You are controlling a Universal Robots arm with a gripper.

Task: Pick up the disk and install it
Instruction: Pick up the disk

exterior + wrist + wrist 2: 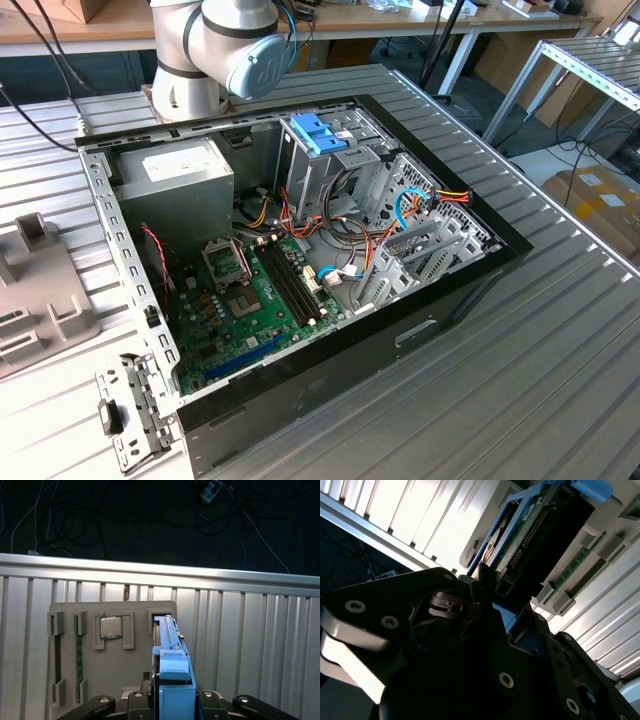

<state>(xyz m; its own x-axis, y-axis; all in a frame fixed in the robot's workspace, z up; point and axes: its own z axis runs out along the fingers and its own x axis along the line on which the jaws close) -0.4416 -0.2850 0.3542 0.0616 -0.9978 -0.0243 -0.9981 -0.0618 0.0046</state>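
1. Gripping the disk (167, 636) by its near end, the gripper (176, 700) had its jaws pressed against both flat sides of the light-blue rail in the first wrist view, with no gap visible on either side.
2. The disk stood on edge, and was held up out of its slot in a grey holder tray (135, 680), which lay on the ribbed metal table (260, 645).
3. A processor chip (111, 627) rested in a square recess of that tray just beside the disk's slot, and a green memory stick (78, 652) lay in a long channel beyond it.
4. In the second wrist view, the disk (540, 535) showed a dark face and a green circuit-board edge inside its blue frame, while the dark body of the gripper (487, 585) was close against the near end.
5. In the exterior view, an open computer case (400, 340) lay on its side on the table (560, 400); the motherboard (250, 300) was exposed, and a grey power supply (185, 175) sat in the corner nearest the robot arm's base (215, 50).
6. A bright-blue bracket (318, 133) capped the tall metal cage (300, 175) inside the case, with coloured cables (420, 200) bunched towards the exterior view's right of it.
7. A grey moulded block (40, 290) sat on the table at the exterior view's left edge, well apart from the cage.
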